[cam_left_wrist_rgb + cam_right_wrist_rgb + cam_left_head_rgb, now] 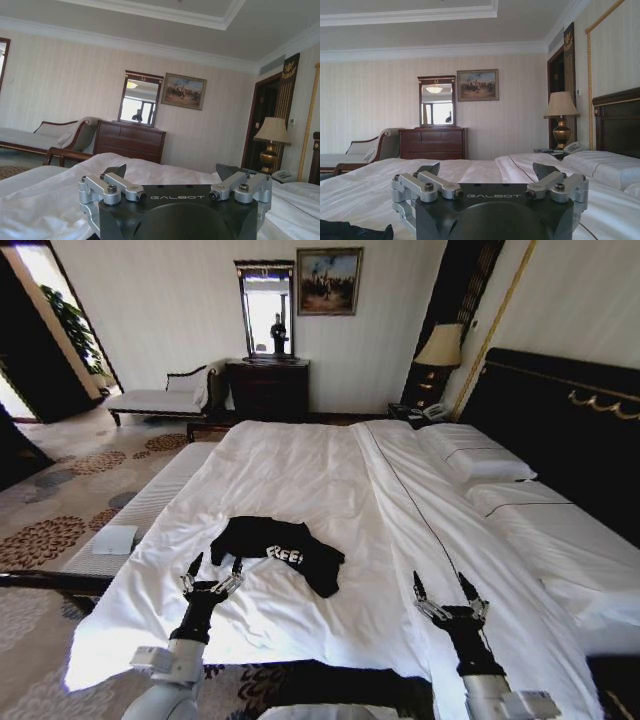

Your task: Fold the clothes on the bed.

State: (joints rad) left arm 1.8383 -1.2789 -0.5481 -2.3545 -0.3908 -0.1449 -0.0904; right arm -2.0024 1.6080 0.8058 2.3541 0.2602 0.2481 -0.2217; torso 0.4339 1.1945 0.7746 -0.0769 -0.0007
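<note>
T-shirt [278, 553]: black, white "FREE!" lettering facing up, lying rumpled and unfolded on the white sheet near the foot of the bed, between the two grippers but closer to the left one; a dark edge of it is showing in the right wrist view [355, 232].
Bed [330, 475]: large, white bedding, dark headboard [560, 430] standing on the right, pillows [480, 462] lying below it.
Left gripper [212, 574]: hovering low over the sheet just beside the shirt's near-left edge, fingers spreading wide, holding nothing.
Right gripper [447, 591]: hovering over bare sheet well apart from the shirt, fingers spreading wide, holding nothing.
Bench [140, 510]: white cushion, standing along the bed's left side.
Room behind: dresser [268, 390], mirror [266, 308], painting [329, 281], lamp [443, 345].
</note>
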